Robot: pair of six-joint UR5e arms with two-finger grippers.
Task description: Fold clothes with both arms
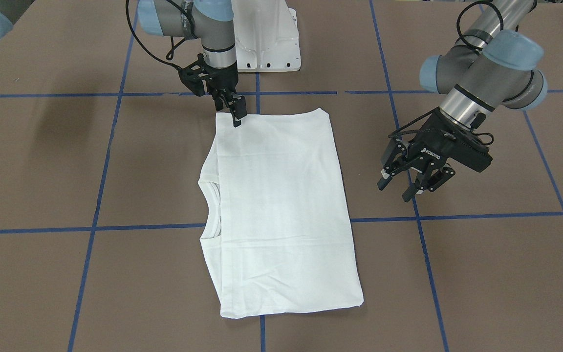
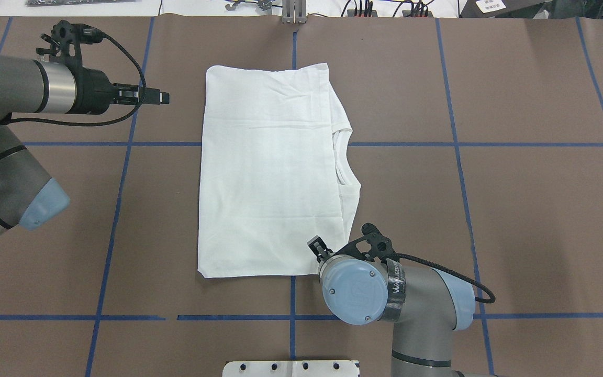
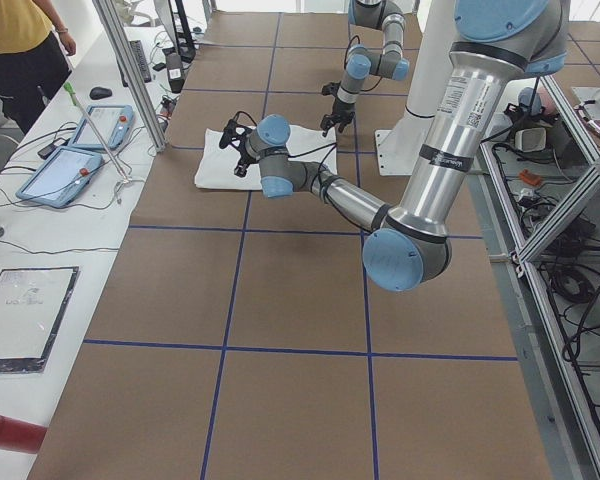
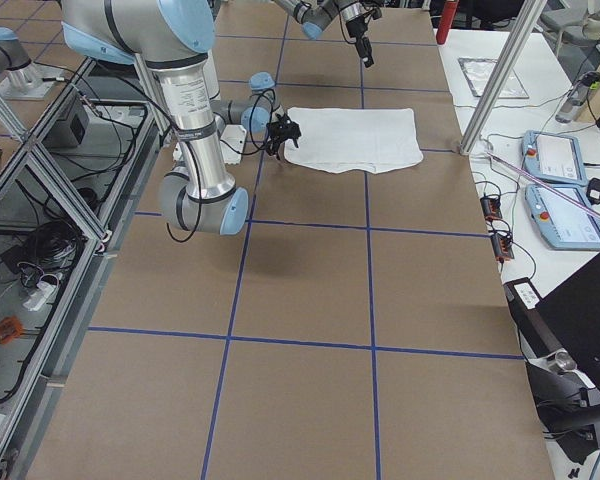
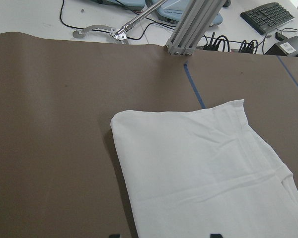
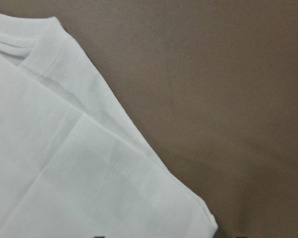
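1. The shirt (image 1: 276, 205) lies flat on the table (image 1: 482, 274), folded to a rectangle, just out from the base (image 1: 267, 39). Its collar (image 1: 210, 210) shows on the edge toward the right-arm side of the base.
2. My right gripper (image 1: 232, 110) is down at the shirt corner nearest the base, at the collar end. In the wrist view the fingers are spread around the corner, and I see no pinch.
3. My left gripper (image 1: 411, 183) hangs farther from the base, beside the edge opposite the collar and apart from the cloth. Its fingers are spread and empty.
4. Handling, my guess: thin cotton, light and limp, stacked in layers. It won't hold shape. A lifted edge will sag, and lower layers may slide out.
5. Grip, I reckon: take corners, not mid-edge, low enough to catch every layer. The right has its corner. The left needs a matching one so the edge lifts level.
6. Risk: pinching only the top layer would undo the fold.
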